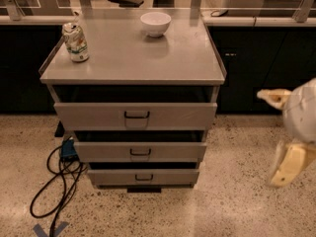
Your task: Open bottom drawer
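While the gripper (269,137) hangs at the right edge, the bottom drawer (113,177) sits lowest in the cabinet (133,58).
Fingers (289,164) spread apart, holding nothing, well apart from its small dark handle (144,177).

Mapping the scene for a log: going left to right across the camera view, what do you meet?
Black cable on the floor → drink can → white bowl → gripper, at the right edge, well right of the bottom drawer.

No text can be read anywhere.
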